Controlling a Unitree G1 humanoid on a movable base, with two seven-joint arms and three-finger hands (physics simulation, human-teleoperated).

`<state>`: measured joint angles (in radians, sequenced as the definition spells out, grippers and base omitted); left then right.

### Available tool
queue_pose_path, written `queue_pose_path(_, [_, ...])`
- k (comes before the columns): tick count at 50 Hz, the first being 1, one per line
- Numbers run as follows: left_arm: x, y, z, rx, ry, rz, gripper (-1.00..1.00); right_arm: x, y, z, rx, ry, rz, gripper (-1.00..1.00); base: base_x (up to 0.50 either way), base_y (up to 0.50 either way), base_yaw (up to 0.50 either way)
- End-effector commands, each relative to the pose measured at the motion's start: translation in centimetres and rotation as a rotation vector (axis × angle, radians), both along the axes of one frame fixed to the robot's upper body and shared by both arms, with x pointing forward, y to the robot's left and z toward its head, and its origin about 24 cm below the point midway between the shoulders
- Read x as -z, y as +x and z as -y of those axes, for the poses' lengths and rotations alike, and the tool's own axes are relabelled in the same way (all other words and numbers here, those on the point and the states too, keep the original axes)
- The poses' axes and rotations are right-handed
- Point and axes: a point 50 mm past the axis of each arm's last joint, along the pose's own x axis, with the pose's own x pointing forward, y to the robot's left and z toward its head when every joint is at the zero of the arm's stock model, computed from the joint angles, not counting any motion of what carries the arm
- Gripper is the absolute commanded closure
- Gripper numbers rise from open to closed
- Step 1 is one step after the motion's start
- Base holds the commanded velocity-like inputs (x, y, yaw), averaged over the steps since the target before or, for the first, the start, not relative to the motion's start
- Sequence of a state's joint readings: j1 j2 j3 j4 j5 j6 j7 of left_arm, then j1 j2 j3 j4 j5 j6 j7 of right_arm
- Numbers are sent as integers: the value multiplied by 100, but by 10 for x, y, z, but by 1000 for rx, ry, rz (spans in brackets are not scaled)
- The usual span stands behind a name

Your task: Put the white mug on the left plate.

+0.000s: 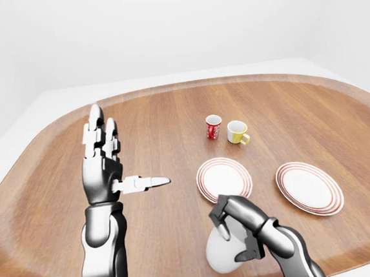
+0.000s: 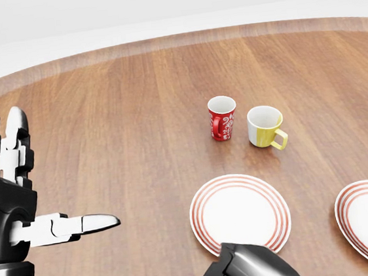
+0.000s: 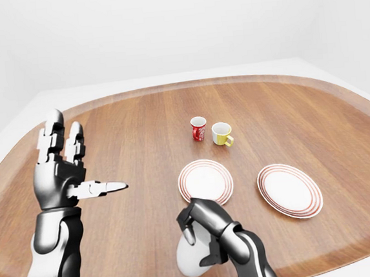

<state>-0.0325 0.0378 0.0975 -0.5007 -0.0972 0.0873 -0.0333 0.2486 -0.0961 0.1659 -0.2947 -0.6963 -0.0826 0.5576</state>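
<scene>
Grasping is the step in hand: the right hand [image 1: 239, 228] is wrapping its dark fingers [image 3: 191, 219] round the white mug [image 1: 222, 255], which is sitting low in the left-eye view, just below the left plate [image 1: 224, 178] and apart from it. Whether the mug is resting on the wooden table [image 1: 164, 127] or is already lifted clear, I cannot tell. In the head view only the back of that hand is showing at the bottom edge, overlapping the plate's near rim, and the mug itself is hidden there.

The left hand [image 1: 103, 165] is hanging over the table at the left with its fingers spread upward and its thumb pointing right, holding nothing and well apart from the mug.

A red patterned mug [image 2: 222, 117] and a yellow mug [image 2: 265, 127] are standing side by side above the left plate; a second plate [image 1: 309, 187] is lying to its right.

Judging from this, the next move is calling for a lift and a short carry up the view, keeping the mug upright, then lowering it onto the white middle of the left plate, not onto its striped rim.
</scene>
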Motion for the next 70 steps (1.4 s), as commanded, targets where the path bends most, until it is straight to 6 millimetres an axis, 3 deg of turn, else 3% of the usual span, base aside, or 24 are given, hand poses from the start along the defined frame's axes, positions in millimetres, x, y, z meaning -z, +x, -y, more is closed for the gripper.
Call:
queue_pose_path(1, [2, 0, 0, 0, 0, -8, -99, -37, 3, -10, -95, 135, 60, 100, 0, 0, 0])
queue_pose_path(24, [1, 0, 1, 4, 5, -7, -98, -68, 25, -15, -106, 150, 146, 100, 0, 0, 0])
queue_pose_path(48, [2, 1, 1, 4, 6, -10, -98, -118, 105, 13, -13, -66, 406, 100, 0, 0, 0])
queue_pose_path(61, [3, 1, 1, 3, 7, -13, -99, -117, 134, 26, 144, -140, 484, 100, 0, 0, 0])
queue_pose_path(70, [3, 0, 1, 3, 7, -14, -99, -98, 147, 37, 244, -236, 481, 100, 0, 0, 0])
